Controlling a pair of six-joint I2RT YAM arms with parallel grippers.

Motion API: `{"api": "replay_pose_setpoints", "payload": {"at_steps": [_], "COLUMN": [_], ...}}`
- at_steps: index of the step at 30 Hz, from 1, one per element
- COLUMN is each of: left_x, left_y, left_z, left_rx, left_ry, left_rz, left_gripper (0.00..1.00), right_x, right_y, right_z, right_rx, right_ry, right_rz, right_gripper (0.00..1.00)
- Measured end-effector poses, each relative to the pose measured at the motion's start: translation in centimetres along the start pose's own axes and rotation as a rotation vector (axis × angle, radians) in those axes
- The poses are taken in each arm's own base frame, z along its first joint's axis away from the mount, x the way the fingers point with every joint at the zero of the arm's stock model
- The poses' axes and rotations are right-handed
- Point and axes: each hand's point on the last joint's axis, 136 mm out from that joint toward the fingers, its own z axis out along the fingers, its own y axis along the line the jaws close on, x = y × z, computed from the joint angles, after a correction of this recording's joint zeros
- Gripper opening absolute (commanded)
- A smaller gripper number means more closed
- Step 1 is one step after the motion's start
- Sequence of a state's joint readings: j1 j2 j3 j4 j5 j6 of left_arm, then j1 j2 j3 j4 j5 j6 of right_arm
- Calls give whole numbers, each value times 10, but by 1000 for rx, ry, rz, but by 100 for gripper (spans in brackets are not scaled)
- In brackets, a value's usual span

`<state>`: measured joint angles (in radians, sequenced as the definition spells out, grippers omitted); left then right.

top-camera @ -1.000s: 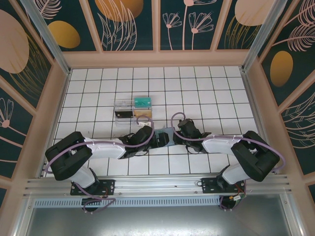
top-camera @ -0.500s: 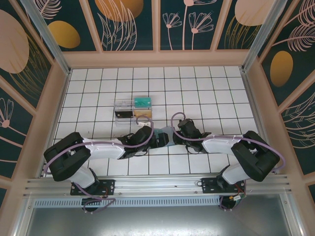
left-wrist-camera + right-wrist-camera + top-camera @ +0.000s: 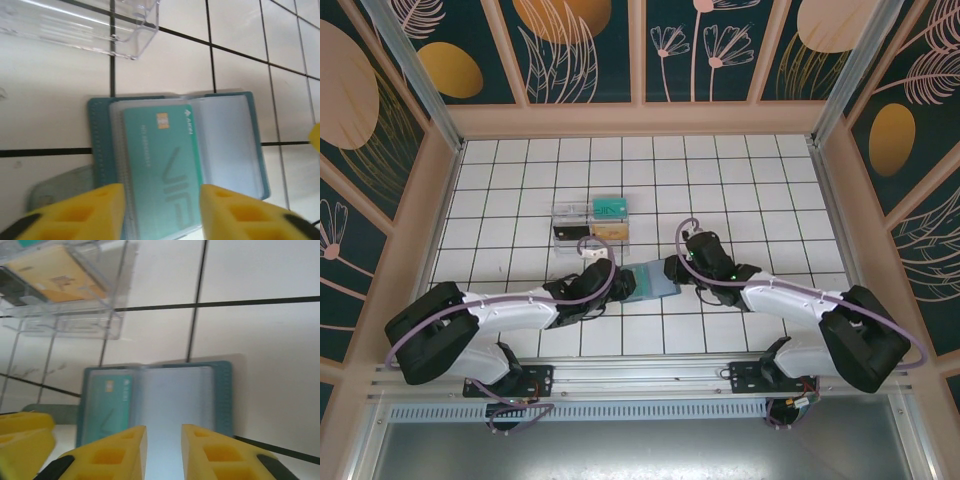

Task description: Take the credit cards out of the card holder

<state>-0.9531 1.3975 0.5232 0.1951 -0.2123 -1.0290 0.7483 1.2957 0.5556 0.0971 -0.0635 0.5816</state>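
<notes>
Right gripper (image 3: 163, 437) fingers (image 3: 112, 452) hide the card holder (image 3: 222, 395) (near edge, blurred)

Place: a robot test cell, which is a lab rig and not a home or shop.
Frame: aluminium posts (image 3: 415, 75) and a long rail (image 3: 640, 372) box the workspace in.
Walls: printed panels (image 3: 580, 45) of pale flowers and orange discs on dark teal — a backdrop set in wooden framing.
Bench: white squares ruled by a black grid (image 3: 740, 180), a marked work surface.
Machines: two white-and-black arms — left arm (image 3: 510, 305) and right arm (image 3: 790, 298) — bolted at the near edge, with purple cables running along them.
</notes>
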Motion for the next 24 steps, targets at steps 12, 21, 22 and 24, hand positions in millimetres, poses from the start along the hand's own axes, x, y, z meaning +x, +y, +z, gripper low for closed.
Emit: {"api": "replay_pose_setpoints", "payload": {"at_steps": [12, 21, 22, 24], "left_x": [6, 14, 15, 15], "left_y": [16, 29, 30, 30], "left_z": [15, 21, 21, 22], "left_rx": [-80, -127, -129, -130], "left_ry": [29, 56, 57, 57], "left_rz": [26, 20, 21, 21], "left_gripper": [0, 0, 0, 0], "right_x": [37, 47, 47, 48], "right_y": [19, 18, 18, 18], "right_z": [39, 54, 55, 56], "right_rx": [-105, -112, -110, -110], "right_ry": [203, 254, 257, 262], "right_rz": [29, 40, 41, 45], "right_gripper": [20, 19, 19, 19]}}
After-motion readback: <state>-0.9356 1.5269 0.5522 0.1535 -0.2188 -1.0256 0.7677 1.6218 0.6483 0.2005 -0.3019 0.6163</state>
